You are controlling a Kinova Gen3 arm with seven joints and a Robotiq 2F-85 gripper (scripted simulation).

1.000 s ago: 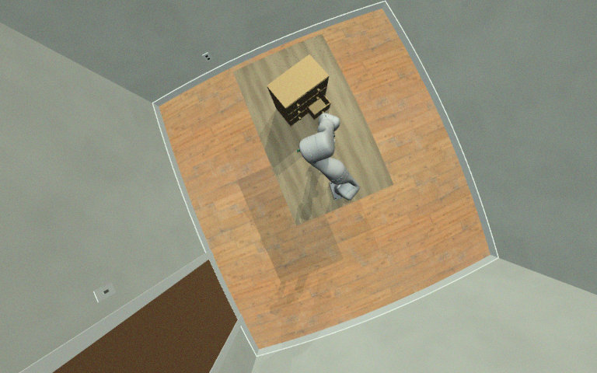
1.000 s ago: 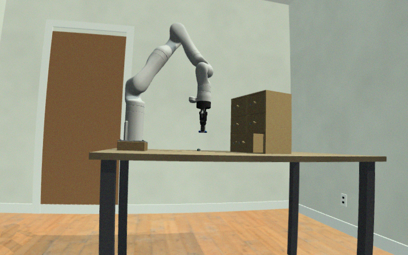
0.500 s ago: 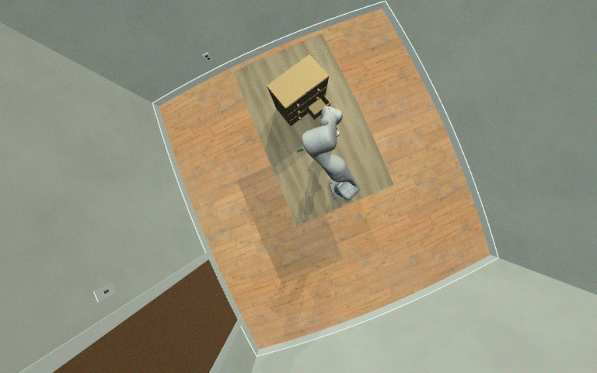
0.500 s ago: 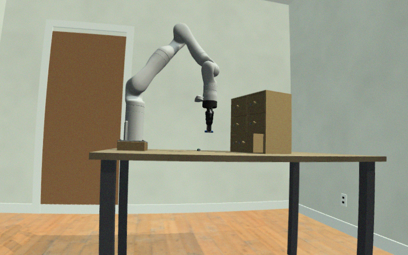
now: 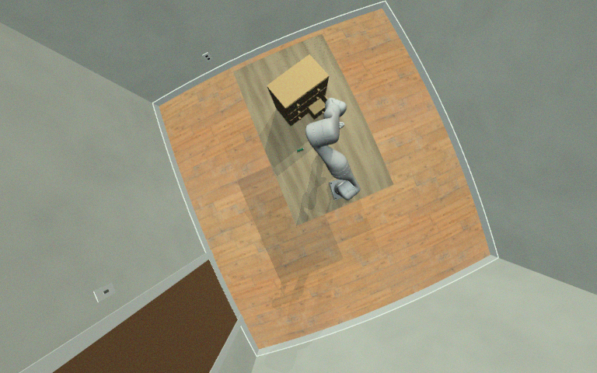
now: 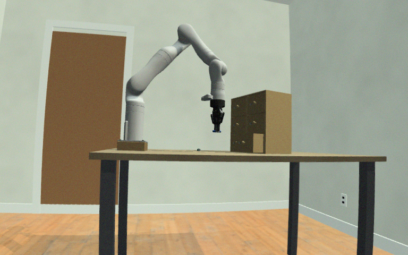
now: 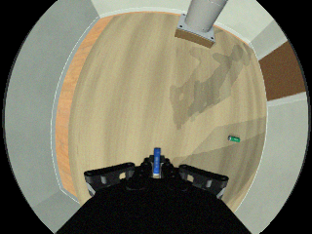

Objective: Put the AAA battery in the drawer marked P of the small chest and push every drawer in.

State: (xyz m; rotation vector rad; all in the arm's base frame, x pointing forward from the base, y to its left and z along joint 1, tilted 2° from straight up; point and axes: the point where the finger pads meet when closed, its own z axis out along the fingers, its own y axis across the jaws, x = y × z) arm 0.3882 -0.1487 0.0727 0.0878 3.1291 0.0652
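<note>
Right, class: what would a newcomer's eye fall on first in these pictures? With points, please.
The pale arm [image 5: 336, 160] [image 6: 156, 64] arches over the table [image 5: 273, 131] [image 6: 331, 156] [image 7: 122, 97], its gripper [image 6: 216, 131] [image 7: 156, 160] gripping a small blue battery [image 6: 214, 131] [image 7: 157, 161]. Beside it stands the wooden chest [image 5: 297, 81] [image 6: 278, 120], one bottom drawer [image 5: 316, 106] [image 6: 257, 143] pulled out. A green battery [image 5: 300, 150] [image 6: 198, 149] [image 7: 234, 138] lies apart on the tabletop.

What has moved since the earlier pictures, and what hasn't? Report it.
The gripper, shut on a blue battery, moved away from the arm's base toward the chest. Nothing was visibly grasped or released. The chest, its open drawer and the green battery stayed put.
</note>
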